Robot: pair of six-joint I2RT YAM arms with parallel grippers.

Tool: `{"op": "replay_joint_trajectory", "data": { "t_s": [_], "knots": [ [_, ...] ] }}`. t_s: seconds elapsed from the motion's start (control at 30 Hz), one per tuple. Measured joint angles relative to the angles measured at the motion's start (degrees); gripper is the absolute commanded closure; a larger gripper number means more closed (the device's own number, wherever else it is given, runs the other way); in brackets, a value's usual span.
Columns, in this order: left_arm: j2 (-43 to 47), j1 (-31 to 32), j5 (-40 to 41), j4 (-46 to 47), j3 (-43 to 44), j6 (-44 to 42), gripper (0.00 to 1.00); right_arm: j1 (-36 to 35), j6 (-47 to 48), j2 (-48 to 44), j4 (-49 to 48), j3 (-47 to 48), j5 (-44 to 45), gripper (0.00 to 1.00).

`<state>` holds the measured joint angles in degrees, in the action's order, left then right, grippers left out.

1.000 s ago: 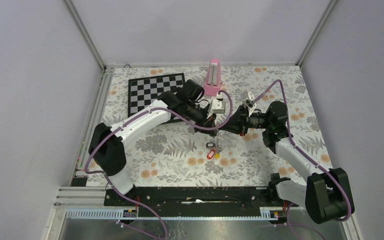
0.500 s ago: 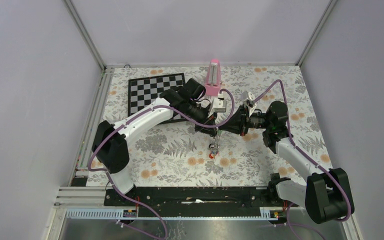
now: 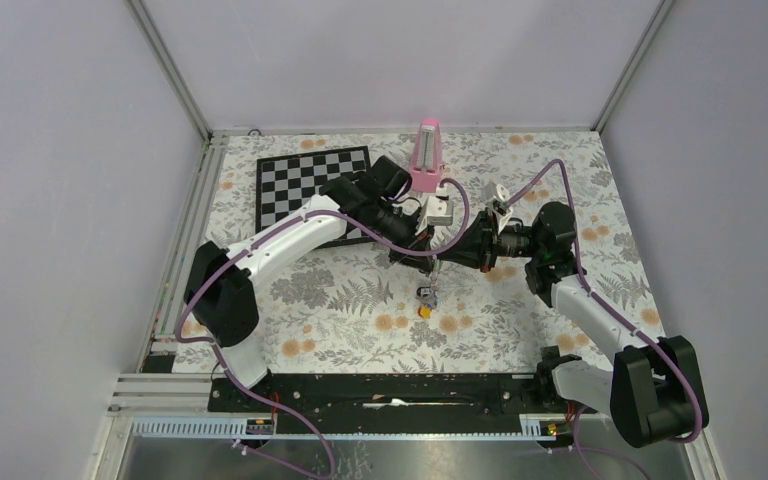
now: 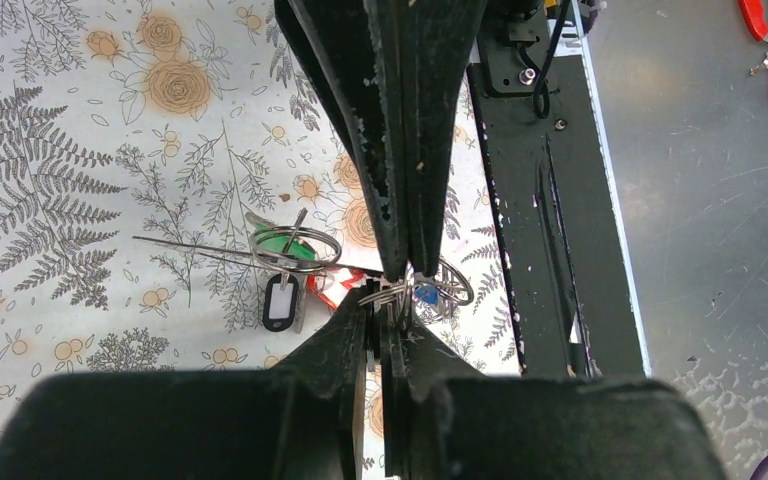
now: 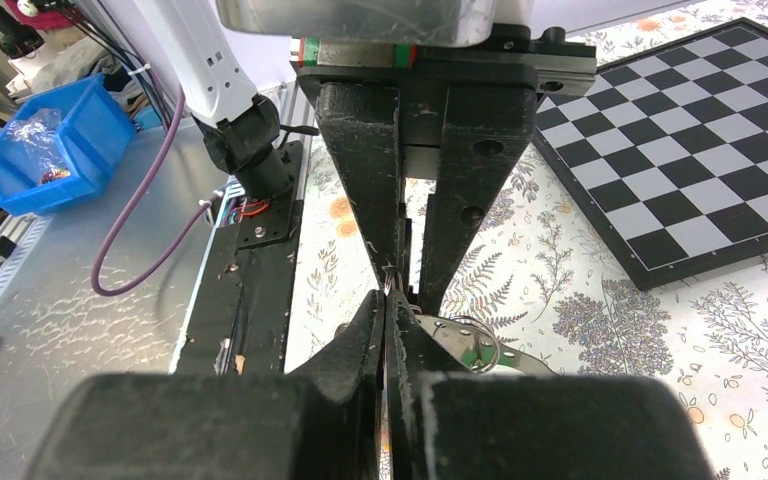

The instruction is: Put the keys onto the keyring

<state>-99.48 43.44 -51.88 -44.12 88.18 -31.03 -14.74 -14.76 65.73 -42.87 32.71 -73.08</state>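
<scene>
**Both pincers shut on the wire loop, keys bunched beneath**

From the left, we found the left gripper (image 3: 422,252) clamped on the keyring (image 4: 200,247) above the middle of the table (image 3: 340,320). The keys (image 3: 425,300) were bunched just under the pinch, and we could not tell whether they touched the cloth. We judged the wire light, thin and floppy, apt to slide or spring out of smooth jaws. It seemed best held on bare wire close to its end, and each key by its stiff plastic tag. On the right, the right gripper (image 3: 447,257) was likewise closed on the same wire, tip to tip with its partner.
</scene>
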Motion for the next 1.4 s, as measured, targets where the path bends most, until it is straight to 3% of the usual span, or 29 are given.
{"op": "replay_joint_trajectory", "data": {
  "t_s": [0.23,1.4],
  "knots": [
    [0.0,0.0,0.4,-0.2,0.4,0.0,1.0,0.0,0.1,0.0,0.1,0.0,0.0,1.0],
    [2.7,-0.5,2.2,-1.9,0.5,0.0,1.0,0.0,3.0,0.0,2.5,0.0,0.0,1.0]
  ]
}}
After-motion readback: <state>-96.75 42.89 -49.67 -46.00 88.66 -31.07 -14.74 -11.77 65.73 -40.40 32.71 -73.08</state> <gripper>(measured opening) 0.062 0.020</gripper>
